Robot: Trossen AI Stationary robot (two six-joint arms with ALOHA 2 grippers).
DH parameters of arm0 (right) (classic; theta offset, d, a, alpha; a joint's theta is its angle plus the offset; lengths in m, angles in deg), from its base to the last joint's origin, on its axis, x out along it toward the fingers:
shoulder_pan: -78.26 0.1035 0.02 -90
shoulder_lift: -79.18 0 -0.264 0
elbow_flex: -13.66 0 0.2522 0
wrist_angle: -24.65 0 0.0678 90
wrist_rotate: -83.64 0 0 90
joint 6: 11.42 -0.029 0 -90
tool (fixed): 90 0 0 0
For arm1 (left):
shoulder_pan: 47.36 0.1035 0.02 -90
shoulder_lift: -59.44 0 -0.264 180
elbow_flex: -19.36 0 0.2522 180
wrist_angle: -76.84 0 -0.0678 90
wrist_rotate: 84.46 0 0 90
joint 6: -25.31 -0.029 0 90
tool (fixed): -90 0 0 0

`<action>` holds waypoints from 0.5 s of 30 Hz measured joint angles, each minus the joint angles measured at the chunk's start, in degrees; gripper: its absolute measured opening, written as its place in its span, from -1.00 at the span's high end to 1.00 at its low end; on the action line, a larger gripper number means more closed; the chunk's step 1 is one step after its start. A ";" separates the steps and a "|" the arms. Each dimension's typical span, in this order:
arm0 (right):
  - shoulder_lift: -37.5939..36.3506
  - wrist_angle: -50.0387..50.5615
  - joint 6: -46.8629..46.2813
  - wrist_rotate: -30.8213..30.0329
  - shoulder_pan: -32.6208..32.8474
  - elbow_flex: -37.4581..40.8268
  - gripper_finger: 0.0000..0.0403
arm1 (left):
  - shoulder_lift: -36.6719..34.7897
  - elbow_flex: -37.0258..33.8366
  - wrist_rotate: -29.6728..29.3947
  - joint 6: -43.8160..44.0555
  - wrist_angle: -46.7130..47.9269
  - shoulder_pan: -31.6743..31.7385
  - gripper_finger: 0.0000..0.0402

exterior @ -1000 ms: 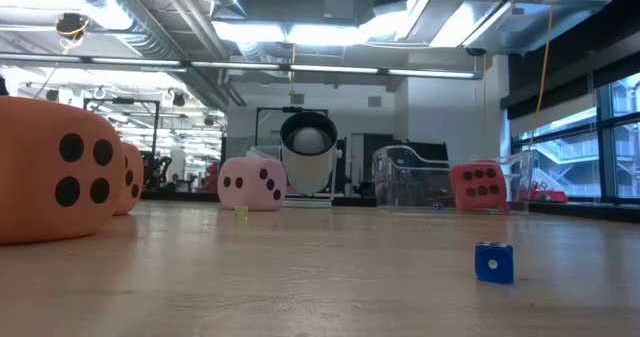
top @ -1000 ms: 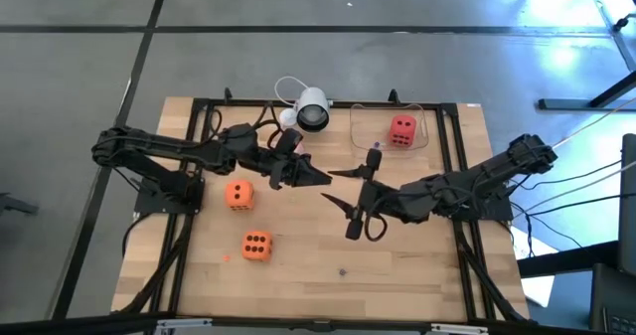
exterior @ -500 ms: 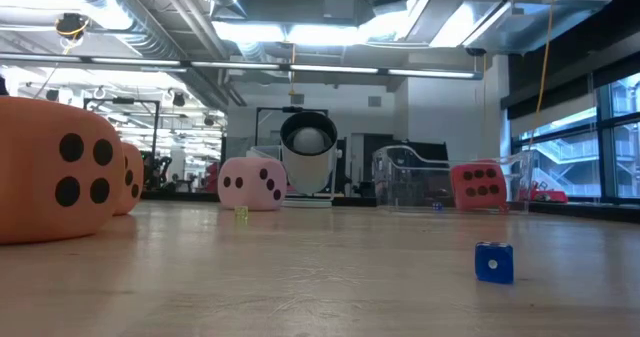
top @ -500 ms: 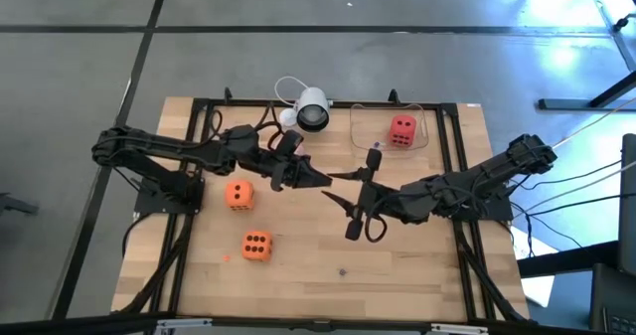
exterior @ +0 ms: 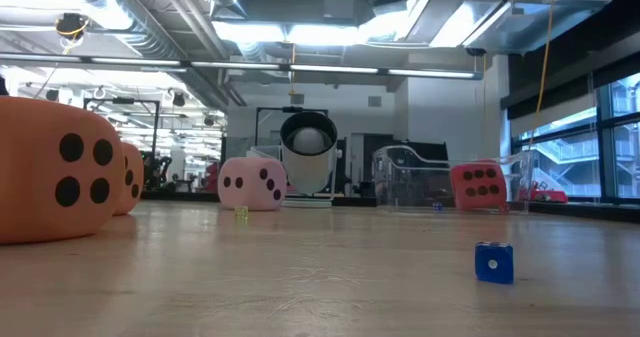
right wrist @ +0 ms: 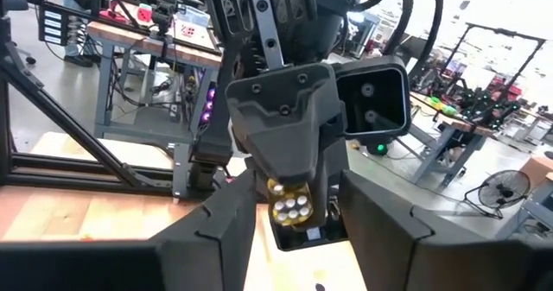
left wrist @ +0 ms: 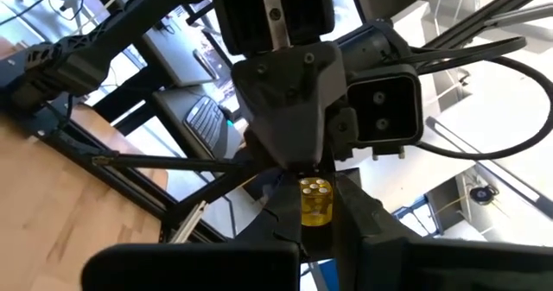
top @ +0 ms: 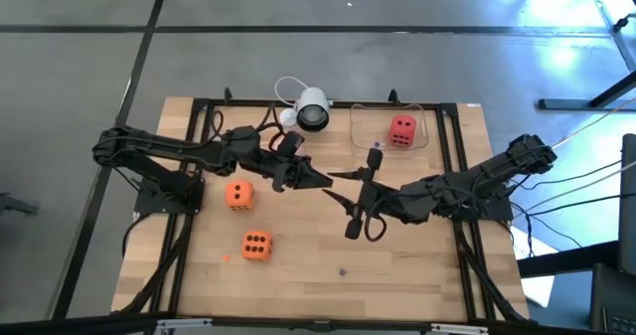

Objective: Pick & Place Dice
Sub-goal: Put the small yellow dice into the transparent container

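The left claw (top: 320, 180) is seen near the centre of the high view, with its dark tapered fingers pressed together on a small yellow die (right wrist: 291, 203). This die is a hard-looking glossy cube with pale dots, and it is held at the very fingertips, above the bench (top: 417, 275) and not on it. The right claw (top: 338, 188) is placed directly opposite, tip to tip with the left one. Its angular matte black fingers (right wrist: 233, 222) are spread apart, one on each side of the yellow die, and a narrow gap is seen between them and the cube.

To the left of the claws, an orange die (top: 238, 194) is found on the pale wooden planks, a soft-looking cube with rounded edges and dark dots. A second orange die (top: 255, 245) lies below it in the frame, well apart from both claws. A red die (top: 402, 129) of the same soft kind rests inside a clear container with thin glossy walls (top: 363, 136), at the upper right of the bench. Just to the left of the container a white round camera (top: 311, 109) with a black lens is standing. In the low view, a pink die (exterior: 252, 183) is shown beside that camera, and a tiny blue die (exterior: 493, 262) is lying on the wood at the lower right.
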 joint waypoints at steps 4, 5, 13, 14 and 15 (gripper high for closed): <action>0.00 0.10 0.00 -0.02 0.00 0.00 0.34 | 0.00 0.00 -0.13 -0.04 -0.43 0.00 0.95; 0.00 0.08 0.03 -0.12 0.00 0.00 0.39 | 0.00 0.00 -0.11 -0.04 -0.52 0.00 0.95; -0.04 0.53 1.78 -1.41 0.12 0.00 0.72 | 0.00 0.00 0.02 0.50 -0.26 0.00 0.97; -0.04 0.54 1.87 -2.04 0.22 0.00 0.74 | 0.00 0.00 -0.02 0.43 -0.26 0.00 0.97; -0.03 0.54 1.86 -2.72 0.34 0.00 0.74 | 0.00 0.00 -0.08 0.40 -0.28 0.00 0.97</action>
